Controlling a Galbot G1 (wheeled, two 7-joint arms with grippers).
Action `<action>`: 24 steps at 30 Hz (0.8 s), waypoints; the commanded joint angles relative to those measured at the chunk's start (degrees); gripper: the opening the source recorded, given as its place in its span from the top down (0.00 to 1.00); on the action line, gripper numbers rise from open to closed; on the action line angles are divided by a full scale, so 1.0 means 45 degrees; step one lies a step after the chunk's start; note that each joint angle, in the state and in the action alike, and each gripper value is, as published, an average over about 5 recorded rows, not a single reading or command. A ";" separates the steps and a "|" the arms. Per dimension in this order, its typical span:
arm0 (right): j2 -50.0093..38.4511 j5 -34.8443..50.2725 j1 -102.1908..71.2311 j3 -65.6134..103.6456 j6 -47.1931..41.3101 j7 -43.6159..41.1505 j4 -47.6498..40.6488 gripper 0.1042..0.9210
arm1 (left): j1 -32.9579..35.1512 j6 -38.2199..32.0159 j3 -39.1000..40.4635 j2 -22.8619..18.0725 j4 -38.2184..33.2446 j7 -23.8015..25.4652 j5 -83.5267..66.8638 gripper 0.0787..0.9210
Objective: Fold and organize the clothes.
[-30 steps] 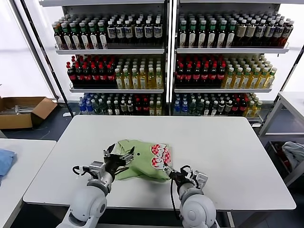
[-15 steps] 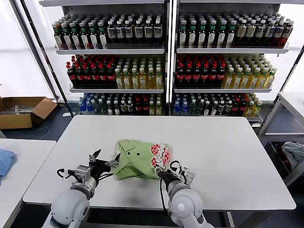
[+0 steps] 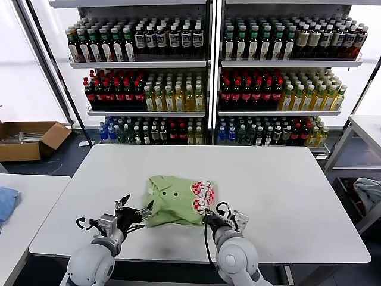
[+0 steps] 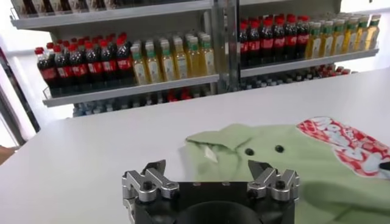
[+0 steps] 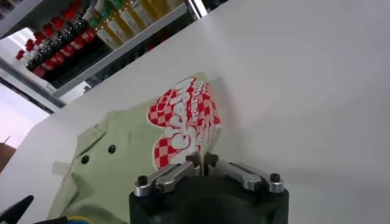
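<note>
The clothes are one light green polo shirt (image 3: 174,199), lying folded and rumpled near the front of the white table (image 3: 286,190), collar and buttons to the left, red-and-white graphic (image 3: 202,195) to the right. My right gripper (image 3: 208,218) is at the shirt's near right corner, its fingers closed together on the cloth edge just below the graphic (image 5: 186,119). The right wrist view shows that gripper (image 5: 202,161) pinching the hem of the shirt (image 5: 116,167). My left gripper (image 3: 134,213) is open beside the shirt's left edge, not touching it. In the left wrist view the left gripper (image 4: 207,167) frames only the shirt's collar end.
Shelves of bottles (image 3: 202,77) fill the back wall. A cardboard box (image 3: 30,140) sits on the floor at the left. A blue cloth (image 3: 6,202) lies on a side table at the left, and a grey-blue cloth (image 3: 369,193) at the far right.
My right gripper has closed from wide open onto the shirt's near right edge. The left gripper drew back off the shirt toward the left and stays open.
</note>
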 commanded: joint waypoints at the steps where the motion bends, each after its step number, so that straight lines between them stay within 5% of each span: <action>1: -0.2165 -0.2099 -0.0296 0.1052 -0.0054 -0.0380 0.0788 0.99 | 0.0103 -0.0062 0.0204 -0.0405 -0.0398 0.0058 0.0254 0.12; 14: -0.3081 -0.6998 -0.1476 0.2460 0.0198 -0.2028 0.1151 0.98 | 0.0304 -0.1371 0.0298 -0.1115 -0.0684 -0.0638 0.0195 0.12; 19: -0.2757 -0.9724 -0.2267 0.2159 0.1328 -0.3274 0.3158 0.82 | 0.0389 -0.1865 0.0239 -0.1339 -0.0950 -0.1182 -0.0086 0.12; 24: -0.2449 -1.0141 -0.2013 0.0468 0.1113 -0.3751 0.2870 0.64 | 0.0567 -0.1890 0.0131 -0.1330 -0.1054 -0.1177 -0.0032 0.12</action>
